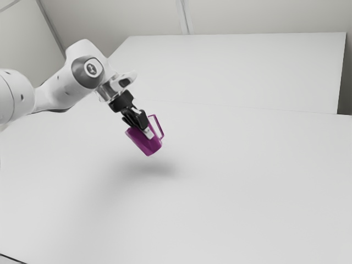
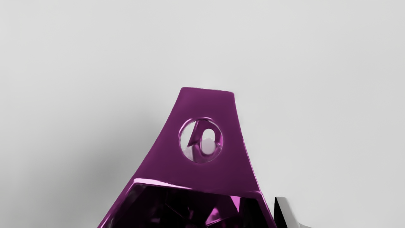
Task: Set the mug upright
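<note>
The hand [image 1: 145,131] grips the tilted mug [image 1: 145,143], fingers parted by its body, above the counter [image 1: 236,187] below, presumably giving room to level it.

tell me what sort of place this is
Probably a simulated robot test room: a white robot arm holds a purple mug above a plain, pale table, with blank walls behind.
</note>
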`<action>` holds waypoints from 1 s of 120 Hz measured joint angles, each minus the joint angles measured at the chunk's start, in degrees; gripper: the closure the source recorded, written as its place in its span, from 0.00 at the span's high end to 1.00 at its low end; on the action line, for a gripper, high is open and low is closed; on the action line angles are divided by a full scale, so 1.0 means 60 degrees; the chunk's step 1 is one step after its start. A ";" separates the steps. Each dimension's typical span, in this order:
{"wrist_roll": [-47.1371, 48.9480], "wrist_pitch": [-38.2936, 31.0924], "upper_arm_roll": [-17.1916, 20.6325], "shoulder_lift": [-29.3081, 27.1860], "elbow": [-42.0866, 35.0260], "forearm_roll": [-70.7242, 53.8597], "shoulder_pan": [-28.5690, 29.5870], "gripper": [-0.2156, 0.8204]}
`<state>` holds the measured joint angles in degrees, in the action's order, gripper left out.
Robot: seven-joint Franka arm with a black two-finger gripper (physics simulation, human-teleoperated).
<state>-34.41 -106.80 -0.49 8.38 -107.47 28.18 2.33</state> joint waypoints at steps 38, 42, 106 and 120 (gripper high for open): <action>0.1635 -0.0834 0.0001 -0.0138 0.0171 -0.3560 -0.0007 0.05; 0.1766 -0.0960 0.0004 -0.0132 0.0131 -0.3778 -0.0021 0.05; 0.3195 -0.3317 0.0020 0.0404 -0.1747 -0.4533 -0.0057 0.04; 0.3363 -0.3553 0.0027 0.0645 -0.1763 -0.4500 -0.0073 0.08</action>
<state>-14.24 -128.11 -0.33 12.25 -118.05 1.18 1.89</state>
